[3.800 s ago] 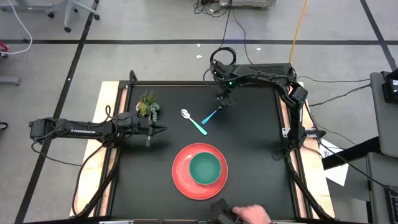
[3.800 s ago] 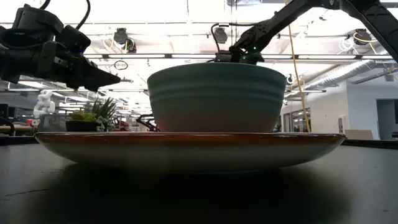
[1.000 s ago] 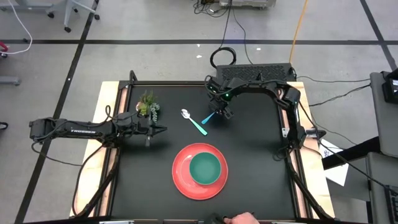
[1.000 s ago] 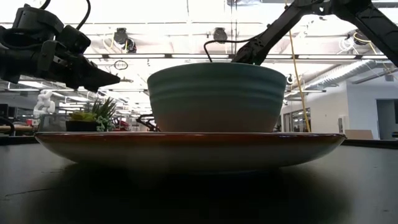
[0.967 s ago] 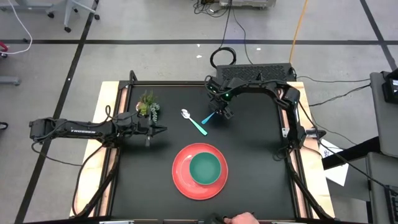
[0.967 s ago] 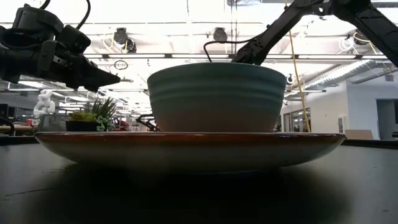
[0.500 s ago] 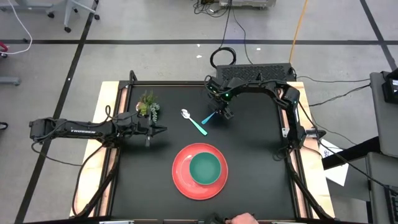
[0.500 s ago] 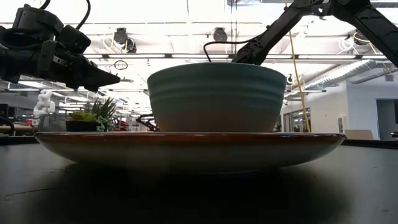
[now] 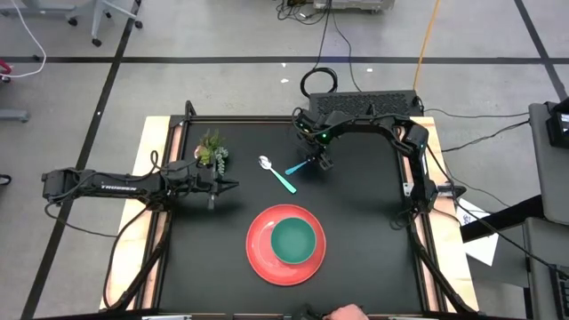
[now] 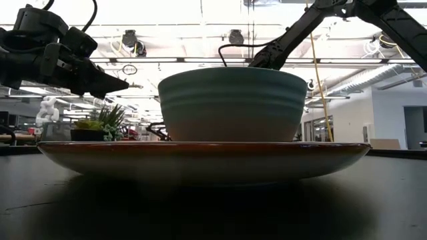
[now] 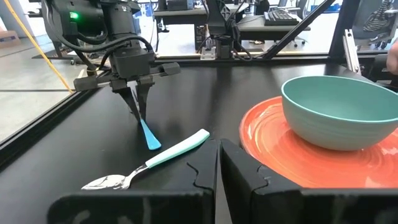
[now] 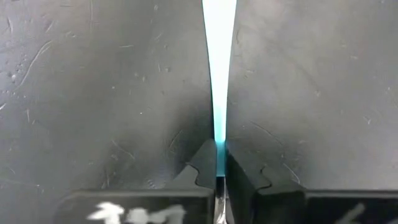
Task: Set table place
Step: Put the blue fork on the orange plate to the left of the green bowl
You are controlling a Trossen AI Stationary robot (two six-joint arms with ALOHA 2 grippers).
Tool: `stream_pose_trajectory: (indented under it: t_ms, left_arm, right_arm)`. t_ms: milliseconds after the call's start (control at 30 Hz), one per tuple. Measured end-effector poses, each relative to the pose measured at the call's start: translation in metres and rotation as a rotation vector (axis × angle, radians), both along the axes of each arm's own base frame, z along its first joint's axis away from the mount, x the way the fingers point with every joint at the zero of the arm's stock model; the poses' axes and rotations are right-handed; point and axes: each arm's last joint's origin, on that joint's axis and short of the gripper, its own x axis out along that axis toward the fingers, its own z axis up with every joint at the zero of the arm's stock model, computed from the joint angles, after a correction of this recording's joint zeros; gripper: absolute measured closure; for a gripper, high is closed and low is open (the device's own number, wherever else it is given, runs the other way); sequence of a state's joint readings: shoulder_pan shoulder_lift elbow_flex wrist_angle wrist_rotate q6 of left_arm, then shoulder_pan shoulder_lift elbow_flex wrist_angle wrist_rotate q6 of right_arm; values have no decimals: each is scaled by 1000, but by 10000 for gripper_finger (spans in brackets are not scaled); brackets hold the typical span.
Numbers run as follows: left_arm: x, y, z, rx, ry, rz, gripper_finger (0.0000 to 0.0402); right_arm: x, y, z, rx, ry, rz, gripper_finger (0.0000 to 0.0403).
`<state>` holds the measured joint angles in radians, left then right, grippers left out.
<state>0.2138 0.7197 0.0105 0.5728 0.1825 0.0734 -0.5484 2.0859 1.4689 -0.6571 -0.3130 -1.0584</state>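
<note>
High view: right end effector (image 9: 318, 161) at bench (image 9: 373, 222) far side, clamped on the fork (image 9: 300, 165) handle's narrow end, by the metal; fork runs toward spoon (image 9: 276, 173). Left end effector (image 9: 233, 185) shut, empty, farther off.
Right wrist view: handle pinched between fingertips (image 12: 205, 163), axis straight ahead.
Low view: bowl (image 10: 232, 103) on plate (image 10: 200, 159) hides the grasp.

From overhead we look straight down on the whole table (image 9: 356, 222), floor around it on all sides. Our low camera sits on the tabletop facing level across it, so close that the plate (image 10: 200, 157) and bowl (image 10: 230, 100) fill the frame's centre. Our left wrist camera looks low across the table and shares that bowl (image 11: 342, 112) at right of frame. Our right wrist camera points straight down, very near the surface, on a light-blue handle (image 12: 219, 74) also seen at centre-left from the left wrist.
</note>
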Motion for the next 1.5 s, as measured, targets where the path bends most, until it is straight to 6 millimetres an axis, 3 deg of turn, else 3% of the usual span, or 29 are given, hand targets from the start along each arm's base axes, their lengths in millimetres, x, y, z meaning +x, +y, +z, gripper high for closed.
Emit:
stream_pose_trajectory:
  t_ms: [467,1000,1500]
  left_arm:
    - [0,0,0,0,0,0,376]
    - [0,0,0,-4,0,1,376]
    - [0,0,0,-4,0,1,376]
  right_arm:
    - [-1,1,3,-19,8,18,400]
    - [-1,24,53,-100,-70,43,402]
    - [3,38,59,-94,-70,76,403]
